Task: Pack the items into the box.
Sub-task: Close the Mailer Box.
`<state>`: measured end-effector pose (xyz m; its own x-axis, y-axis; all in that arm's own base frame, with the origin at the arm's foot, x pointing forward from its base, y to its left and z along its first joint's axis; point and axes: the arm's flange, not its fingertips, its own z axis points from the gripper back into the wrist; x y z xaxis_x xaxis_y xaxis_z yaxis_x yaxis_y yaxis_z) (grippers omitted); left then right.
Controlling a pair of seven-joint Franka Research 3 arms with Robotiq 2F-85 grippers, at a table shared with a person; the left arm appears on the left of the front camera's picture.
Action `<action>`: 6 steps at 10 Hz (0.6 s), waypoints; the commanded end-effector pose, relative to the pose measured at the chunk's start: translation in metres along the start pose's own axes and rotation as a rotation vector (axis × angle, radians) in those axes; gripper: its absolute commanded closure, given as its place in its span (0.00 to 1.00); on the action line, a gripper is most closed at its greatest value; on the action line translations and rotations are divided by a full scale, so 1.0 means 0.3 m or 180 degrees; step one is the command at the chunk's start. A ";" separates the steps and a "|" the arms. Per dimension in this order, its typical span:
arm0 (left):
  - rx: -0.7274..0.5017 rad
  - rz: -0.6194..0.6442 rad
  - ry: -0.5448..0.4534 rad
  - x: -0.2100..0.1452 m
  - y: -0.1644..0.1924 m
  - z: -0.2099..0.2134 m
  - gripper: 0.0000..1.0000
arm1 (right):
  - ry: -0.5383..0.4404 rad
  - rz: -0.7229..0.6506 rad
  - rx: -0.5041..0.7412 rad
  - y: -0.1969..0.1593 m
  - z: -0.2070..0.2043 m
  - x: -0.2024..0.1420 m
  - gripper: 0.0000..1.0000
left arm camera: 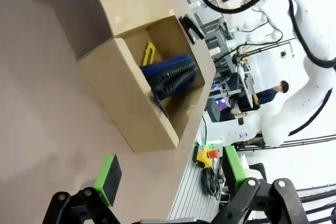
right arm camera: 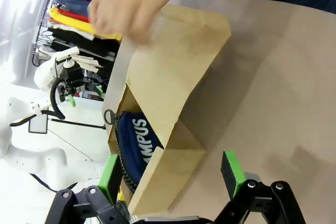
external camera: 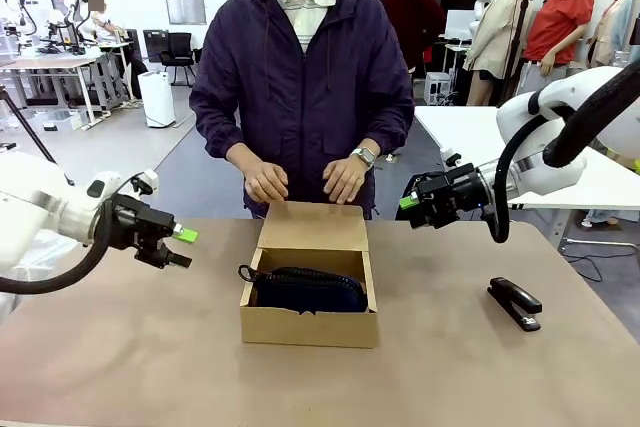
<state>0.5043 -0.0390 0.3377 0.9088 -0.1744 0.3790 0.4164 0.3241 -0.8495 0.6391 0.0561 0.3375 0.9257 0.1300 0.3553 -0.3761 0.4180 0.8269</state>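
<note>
The brown cardboard box (external camera: 310, 328) stands at mid-table with its flap lid (external camera: 313, 225) raised at the far side. Both of the person's hands (external camera: 266, 183) rest at the flap's top edge. The navy pouch (external camera: 308, 290) lies inside the box (left arm camera: 121, 93), and the yellow-and-black utility knife (left arm camera: 148, 54) lies beside the pouch (left arm camera: 170, 74). In the right wrist view a hand (right arm camera: 131, 9) is over the flap's far end. My left gripper (external camera: 180, 246) hovers open left of the box. My right gripper (external camera: 408, 209) hangs open to its upper right. Both are empty.
A black stapler (external camera: 515, 304) lies on the table to the right of the box. The brown tabletop (external camera: 120, 347) stretches to the left and in front of the box. White tables and other people stand farther back.
</note>
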 end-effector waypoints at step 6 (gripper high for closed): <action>-0.0090 -0.0026 -0.0211 0.216 0.094 -0.052 0.00 | -0.0417 -0.0763 -0.0215 -0.025 -0.189 0.180 0.00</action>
<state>0.5324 -0.0491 0.3476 0.9022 -0.1592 0.4008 0.4312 0.3148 -0.8456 0.6681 0.0909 0.3238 0.9623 -0.0120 0.2716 -0.2356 0.4617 0.8552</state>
